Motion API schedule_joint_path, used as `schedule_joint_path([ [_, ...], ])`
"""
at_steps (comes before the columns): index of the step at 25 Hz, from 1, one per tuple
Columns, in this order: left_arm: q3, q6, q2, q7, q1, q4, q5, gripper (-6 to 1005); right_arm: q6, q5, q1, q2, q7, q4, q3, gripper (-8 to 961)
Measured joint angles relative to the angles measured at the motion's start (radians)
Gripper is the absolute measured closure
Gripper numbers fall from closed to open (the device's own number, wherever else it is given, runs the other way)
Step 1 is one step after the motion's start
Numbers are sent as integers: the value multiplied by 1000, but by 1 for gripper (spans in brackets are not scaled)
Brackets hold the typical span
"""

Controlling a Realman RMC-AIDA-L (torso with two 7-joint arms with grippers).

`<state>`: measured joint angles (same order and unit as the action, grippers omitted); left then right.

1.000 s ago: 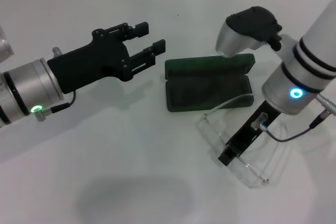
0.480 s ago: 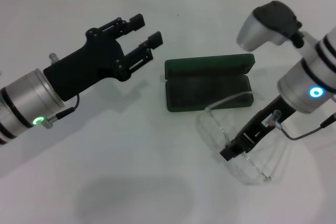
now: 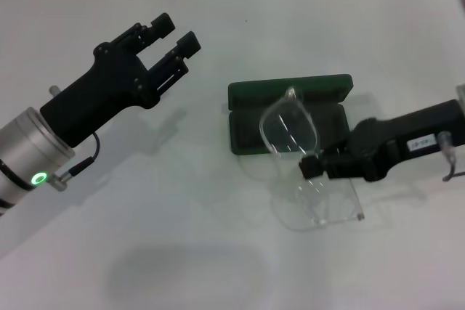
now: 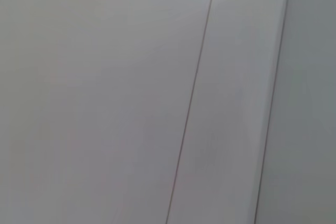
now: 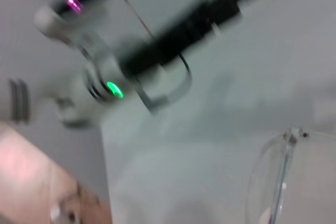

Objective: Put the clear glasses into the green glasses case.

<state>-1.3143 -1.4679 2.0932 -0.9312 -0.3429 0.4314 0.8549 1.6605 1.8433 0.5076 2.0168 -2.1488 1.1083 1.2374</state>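
The green glasses case [image 3: 289, 92] lies open at the middle of the table, lid tilted back and dark lining showing. My right gripper [image 3: 313, 168] reaches in from the right, above the table, shut on the clear glasses [image 3: 292, 130]. Their lens stands tilted up over the case's front edge, and the clear arms [image 3: 336, 205] trail toward me; I cannot tell whether they touch the table. The right wrist view shows part of the clear glasses [image 5: 283, 167]. My left gripper [image 3: 176, 30] hovers open to the left of the case, holding nothing.
A white table [image 3: 218, 252] carries everything, with a tiled wall line at the back. The right wrist view shows my left arm [image 5: 113, 88], blurred, with its green light. Only pale flat surfaces appear in the left wrist view.
My right arm rose and turned the glasses, raising the lens over the case's front edge. My left gripper drew back to the left, away from the case.
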Motion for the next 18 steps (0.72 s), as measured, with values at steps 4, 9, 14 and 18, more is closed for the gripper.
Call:
schedule_joint_path([
  [4, -1, -8, 0, -1, 1, -8, -8, 446, 17, -97, -38, 0, 178, -85, -77, 826],
  [9, -2, -19, 2, -4, -3, -22, -8, 447, 28, -214, -67, 0, 403, -220, -148, 836],
  [14, 1, -40, 5, -5, -8, -42, -13, 447, 58, -286, -75, -1, 603, -347, -204, 836],
  [18, -3, -42, 5, -6, -11, -47, -23, 448, 77, -306, -77, -1, 717, -411, -225, 836],
])
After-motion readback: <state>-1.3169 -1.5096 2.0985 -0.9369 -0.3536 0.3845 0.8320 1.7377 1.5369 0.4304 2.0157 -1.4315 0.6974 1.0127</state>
